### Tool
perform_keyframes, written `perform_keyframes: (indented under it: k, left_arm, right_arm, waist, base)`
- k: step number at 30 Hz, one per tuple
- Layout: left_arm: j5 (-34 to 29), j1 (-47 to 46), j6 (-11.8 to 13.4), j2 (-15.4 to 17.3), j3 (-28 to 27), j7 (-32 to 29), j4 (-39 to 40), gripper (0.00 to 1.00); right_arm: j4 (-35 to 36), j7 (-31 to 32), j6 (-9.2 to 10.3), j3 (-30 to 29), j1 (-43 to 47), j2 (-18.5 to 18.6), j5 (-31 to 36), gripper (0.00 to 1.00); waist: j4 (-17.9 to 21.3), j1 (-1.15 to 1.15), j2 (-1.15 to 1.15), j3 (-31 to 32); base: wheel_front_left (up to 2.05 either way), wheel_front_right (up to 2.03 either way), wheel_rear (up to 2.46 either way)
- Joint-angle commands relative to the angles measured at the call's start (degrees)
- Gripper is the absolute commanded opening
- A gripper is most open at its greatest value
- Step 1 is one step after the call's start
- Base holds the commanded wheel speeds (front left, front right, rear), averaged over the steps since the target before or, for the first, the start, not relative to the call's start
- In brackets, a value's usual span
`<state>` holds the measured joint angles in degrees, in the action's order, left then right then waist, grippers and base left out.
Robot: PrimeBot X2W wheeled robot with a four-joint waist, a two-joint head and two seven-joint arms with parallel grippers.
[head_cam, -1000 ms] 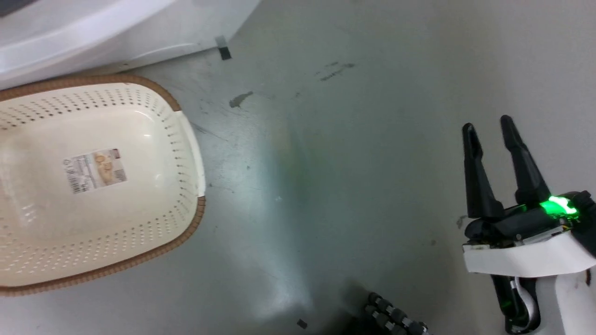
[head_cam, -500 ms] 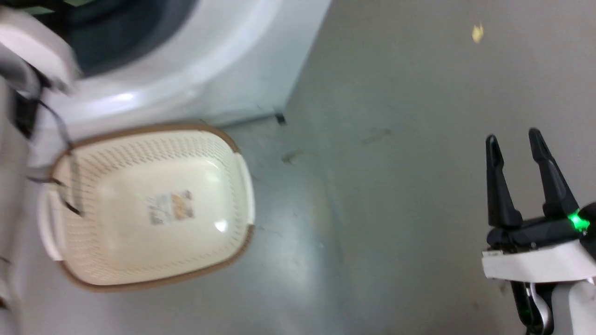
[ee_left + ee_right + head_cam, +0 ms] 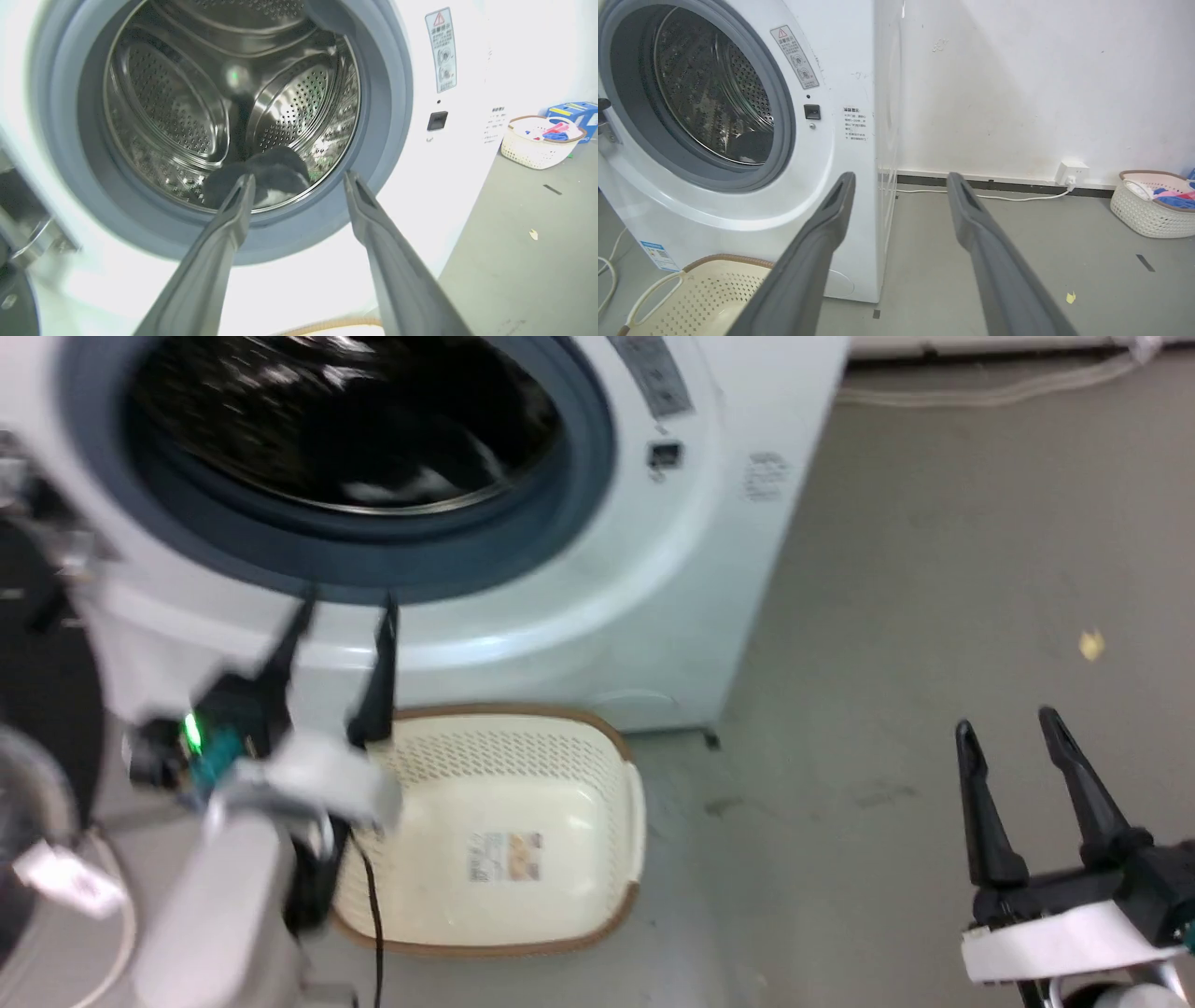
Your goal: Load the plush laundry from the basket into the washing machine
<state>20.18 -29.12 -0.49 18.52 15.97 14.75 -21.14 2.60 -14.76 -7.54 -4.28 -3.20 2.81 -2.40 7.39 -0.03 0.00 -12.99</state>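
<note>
The white washing machine (image 3: 653, 569) stands with its door open and its steel drum exposed. The black plush laundry (image 3: 268, 170) with a white patch lies at the drum's bottom, just inside the grey gasket; it is also visible as a dark bundle (image 3: 747, 144). The cream basket (image 3: 597, 775) sits on the floor against the washer's front, holding nothing but its sticker. My left gripper (image 3: 347, 609) is open and holds nothing, just outside the drum's mouth, above the basket (image 3: 714, 289). My right gripper (image 3: 1005, 723) is open over bare floor to the right.
The washer's dark-rimmed door (image 3: 42, 691) hangs open at the far left. A second basket (image 3: 1148, 210) with coloured clothes stands by the wall at the right, next to a blue box (image 3: 572, 112). A wall socket (image 3: 1071, 171) feeds a cable along the skirting. Grey floor lies right of the washer.
The head camera has swung upward, so the washer's drum and my left gripper have come into view. The right gripper stays open in the same corner.
</note>
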Motion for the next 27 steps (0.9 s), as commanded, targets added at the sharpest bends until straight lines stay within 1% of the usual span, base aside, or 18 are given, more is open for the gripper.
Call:
perform_keyframes:
  k: [1,2,3,4,5,7,8,13,18,24,25,27]
  left_arm:
    - [-0.4,3.0,0.5,-0.7,-0.6,0.2,0.7,1.0]
    - [-1.1,7.1,1.0,-2.1,-1.2,0.2,2.5,1.0]
    - [-1.1,7.1,1.0,-2.1,-1.2,0.2,2.5,1.0]
    - [-2.5,12.8,1.8,-3.9,-2.3,0.2,5.9,1.0]
    - [-2.5,12.8,1.8,-3.9,-2.3,0.2,5.9,1.0]
    - [-3.7,16.7,2.6,-4.9,-3.1,0.2,8.3,1.0]
    - [-5.3,22.1,3.9,-5.9,-4.1,0.2,10.7,1.0]
    - [-7.4,28.4,5.5,-7.0,-5.9,0.2,14.3,1.0]
    - [-8.3,31.8,5.5,-8.1,-6.5,0.2,13.9,1.0]
    - [-8.8,32.3,4.1,-9.8,-7.0,0.2,14.3,1.0]
    - [-8.5,31.7,4.4,-9.7,-6.9,0.0,14.1,0.0]
    - [-8.5,31.7,4.4,-9.8,-6.9,-0.1,14.1,0.0]
  right_arm:
    - [-0.2,-0.2,0.05,-0.4,1.1,0.1,0.3,1.0]
    - [-0.5,-0.2,0.05,-0.6,2.3,0.1,0.5,1.0]
    - [-0.5,-0.2,0.05,-0.6,2.3,0.1,0.5,1.0]
    - [-1.0,-0.2,0.05,-0.2,3.9,0.1,0.6,1.0]
    - [-1.0,-0.2,0.05,-0.2,3.9,0.1,0.6,1.0]
    - [-1.4,-0.2,0.05,0.2,4.8,0.1,0.9,1.0]
    - [-2.1,-0.2,0.05,0.8,6.2,0.1,1.2,1.0]
    - [-3.3,-0.2,0.05,1.2,8.0,0.1,0.9,1.0]
    - [-3.7,-0.2,0.05,1.6,8.8,0.1,0.5,1.0]
    - [-3.7,-0.2,0.05,1.7,8.8,0.1,0.0,1.0]
    - [-3.7,0.0,0.0,1.7,8.2,0.0,0.3,0.0]
    - [-3.7,0.1,-0.01,1.7,8.2,0.0,0.3,0.0]
  waist:
    - [-4.9,0.03,0.0,5.2]
    - [-6.0,0.03,0.0,6.6]
    - [-6.0,0.03,0.0,6.6]
    - [-7.2,0.03,0.0,8.3]
    - [-7.2,0.03,0.0,8.3]
    - [-7.7,0.03,0.0,9.6]
    - [-8.2,0.03,0.0,11.2]
    - [-9.1,0.03,0.0,12.7]
    - [-9.7,0.03,0.0,13.3]
    - [-10.3,0.03,0.0,13.4]
    - [-10.3,0.03,0.0,13.4]
    - [-10.3,0.03,0.0,13.4]
  base:
    - [0.0,0.0,0.0]
    - [0.0,0.0,0.0]
    - [0.0,0.0,0.0]
    - [0.0,0.0,0.0]
    - [0.0,0.0,0.0]
    - [0.0,0.0,0.0]
    - [0.0,0.0,0.0]
    - [0.0,0.0,0.0]
    - [0.0,0.0,0.0]
    - [0.0,0.0,0.0]
    - [0.0,0.0,0.0]
    - [0.0,0.0,0.0]
